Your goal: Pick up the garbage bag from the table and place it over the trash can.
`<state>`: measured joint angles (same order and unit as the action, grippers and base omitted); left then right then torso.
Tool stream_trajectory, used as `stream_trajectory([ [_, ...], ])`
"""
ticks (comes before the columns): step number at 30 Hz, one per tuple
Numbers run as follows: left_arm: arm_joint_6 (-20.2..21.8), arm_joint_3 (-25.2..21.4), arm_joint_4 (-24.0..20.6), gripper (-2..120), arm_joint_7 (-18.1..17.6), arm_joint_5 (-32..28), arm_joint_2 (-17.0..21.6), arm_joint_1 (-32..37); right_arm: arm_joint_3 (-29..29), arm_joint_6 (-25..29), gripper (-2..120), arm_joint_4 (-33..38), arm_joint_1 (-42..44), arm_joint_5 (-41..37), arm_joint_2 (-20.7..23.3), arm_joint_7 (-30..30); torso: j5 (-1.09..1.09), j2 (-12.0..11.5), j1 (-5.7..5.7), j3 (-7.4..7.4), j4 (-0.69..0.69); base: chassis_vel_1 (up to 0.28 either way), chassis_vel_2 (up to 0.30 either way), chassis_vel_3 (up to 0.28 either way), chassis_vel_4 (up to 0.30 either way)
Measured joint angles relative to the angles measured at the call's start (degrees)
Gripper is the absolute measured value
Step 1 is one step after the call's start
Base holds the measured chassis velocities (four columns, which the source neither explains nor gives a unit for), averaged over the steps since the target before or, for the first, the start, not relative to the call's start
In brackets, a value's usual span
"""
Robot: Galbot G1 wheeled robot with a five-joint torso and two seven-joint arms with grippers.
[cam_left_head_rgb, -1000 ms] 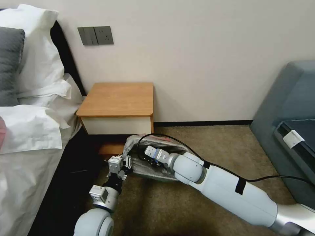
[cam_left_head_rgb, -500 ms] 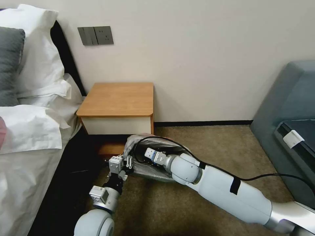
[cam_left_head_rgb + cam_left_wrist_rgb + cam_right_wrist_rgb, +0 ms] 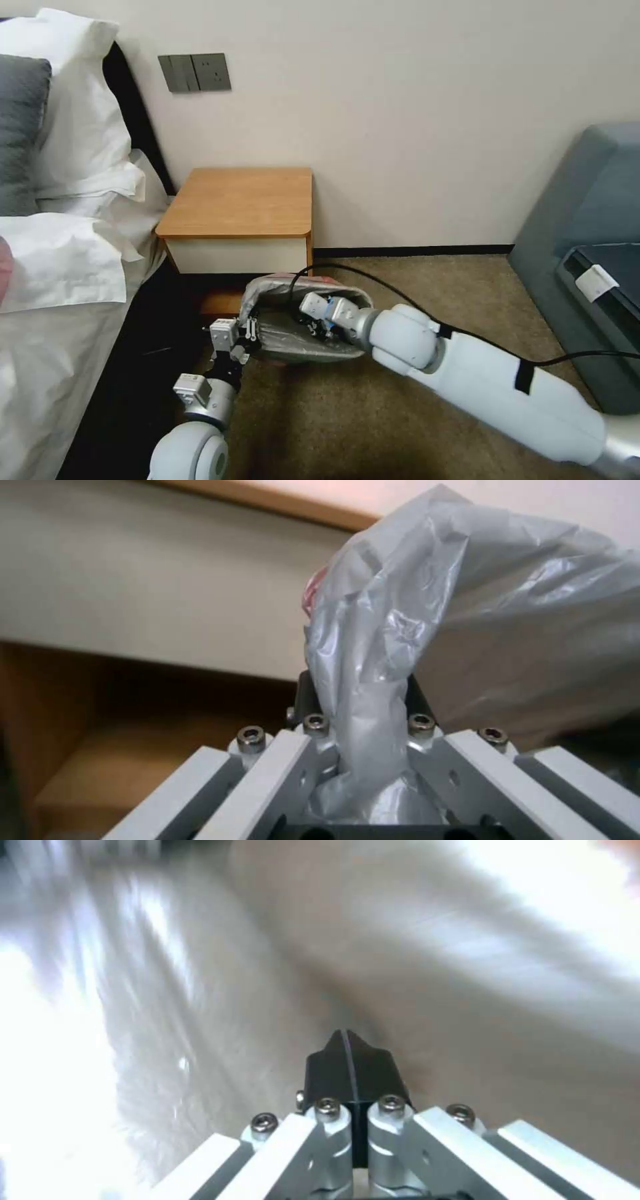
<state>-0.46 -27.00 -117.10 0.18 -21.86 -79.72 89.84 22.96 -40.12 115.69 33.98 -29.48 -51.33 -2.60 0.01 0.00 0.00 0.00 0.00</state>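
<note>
Crinkly grey garbage bag (image 3: 427, 630) pinched by left gripper (image 3: 363, 730); right gripper (image 3: 350, 1060) fingers together, seemingly inside.

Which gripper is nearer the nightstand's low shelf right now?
Left. The left gripper pinches the garbage bag at its edge facing the table, beside the shelf. The right gripper sits shut inside the bag, farther off.

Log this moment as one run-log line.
left tool: shut on garbage bag edge | right tool: shut, inside bag | table: bare
</note>
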Motion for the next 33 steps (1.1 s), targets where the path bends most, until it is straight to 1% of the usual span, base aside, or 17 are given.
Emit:
stream_trajectory([
  [2,0.4,-0.4,0.7,5,-1.2,-2.7,0.1,0.2,-5.1,2.5,7,3.0,2.8,-4.7,1.6,1.7,0.00,0.0,0.00,0.00,0.01,0.000,0.000,0.000,0.000],
  [3,0.8,-0.5,1.1,5,-1.9,-4.2,0.1,0.3,-7.2,5.7,10,4.7,4.6,-6.6,2.8,4.0,0.00,0.0,0.00,0.00,0.01,0.000,0.000,0.000,0.000],
  [4,0.8,-0.5,1.1,5,-1.9,-4.2,0.1,0.3,-7.2,5.7,10,4.7,4.6,-6.6,2.8,4.0,0.00,0.0,0.00,0.00,0.01,0.000,0.000,0.000,0.000],
  [6,1.9,-0.3,2.1,5,-3.1,-5.8,0.1,0.7,-10.7,9.6,20,7.7,8.7,-7.0,4.1,8.9,-0.02,0.0,0.00,-0.01,0.00,0.000,0.000,0.000,0.000],
  [7,1.9,-0.3,2.1,5,-3.1,-5.8,0.1,0.7,-10.7,9.6,20,7.7,8.7,-7.0,4.1,8.9,-0.02,0.0,0.00,-0.01,0.00,0.000,0.000,0.000,0.000],
  [8,3.2,-0.2,2.6,5,-3.6,-6.1,0.2,0.9,-13.3,10.7,25,9.1,11.8,-6.5,4.2,11.6,-0.01,0.0,0.00,-0.01,-0.01,0.000,0.000,0.000,0.000],
  [10,6.4,0.4,2.9,5,-4.6,-6.8,0.6,1.7,-18.7,12.0,37,11.0,18.0,-3.5,3.0,15.9,-0.01,0.0,0.00,-0.01,-0.01,0.000,0.000,0.000,0.000],
  [11,6.4,0.4,2.9,5,-4.6,-6.8,0.6,1.7,-18.7,12.0,37,11.0,18.0,-3.5,3.0,15.9,-0.01,0.0,0.00,-0.01,-0.01,0.000,0.000,0.000,0.000],
  [13,10.3,1.7,2.1,5,-5.9,-6.8,1.2,2.5,-25.2,13.7,46,12.0,24.4,2.0,-0.2,17.1,0.00,0.0,0.00,-0.01,0.01,0.000,0.000,0.000,0.000],
  [14,10.3,1.7,2.1,5,-5.9,-6.8,1.2,2.5,-25.2,13.7,46,12.0,24.4,2.0,-0.2,17.1,0.00,0.0,0.00,-0.01,0.01,0.000,0.000,0.000,0.000],
  [16,13.2,2.6,1.1,5,-7.2,-6.6,1.7,2.7,-29.6,14.5,58,12.8,28.7,6.0,-3.3,16.9,0.00,0.0,0.00,-0.01,-0.01,0.000,0.000,0.000,0.000],
  [17,13.2,2.6,1.1,5,-7.2,-6.6,1.7,2.7,-29.6,14.5,58,12.8,28.7,6.0,-3.3,16.9,0.00,0.0,0.00,-0.01,-0.01,0.000,0.000,0.000,0.000],
  [21,18.0,4.6,0.3,5,-12.3,-8.1,2.2,1.8,-31.9,15.3,76,13.3,32.6,8.6,-6.6,16.4,0.00,0.0,0.00,0.00,0.00,0.000,0.000,0.000,0.000],
  [22,18.0,4.6,0.3,5,-12.3,-8.1,2.2,1.8,-31.9,15.3,76,13.3,32.6,8.6,-6.6,16.4,0.00,0.0,0.00,0.00,0.00,0.000,0.000,0.000,0.000],
  [27,20.5,6.4,0.6,5,-14.0,-9.0,1.7,0.6,-32.1,15.7,96,12.7,33.4,9.2,-7.7,16.2,-0.01,0.0,0.00,0.00,0.00,0.000,0.000,0.000,0.000],
  [31,23.2,7.1,1.2,5,-15.3,-8.8,1.2,-0.2,-32.1,15.7,100,12.4,33.5,9.1,-7.9,16.2,-0.01,0.0,0.00,0.00,0.00,0.000,0.000,0.000,0.000],
  [33,23.7,7.2,1.5,12,-15.8,-8.1,1.2,-0.5,-32.1,15.7,100,12.2,33.5,8.9,-7.8,16.2,0.00,0.0,0.00,0.00,0.00,0.000,0.000,0.000,0.000],
])
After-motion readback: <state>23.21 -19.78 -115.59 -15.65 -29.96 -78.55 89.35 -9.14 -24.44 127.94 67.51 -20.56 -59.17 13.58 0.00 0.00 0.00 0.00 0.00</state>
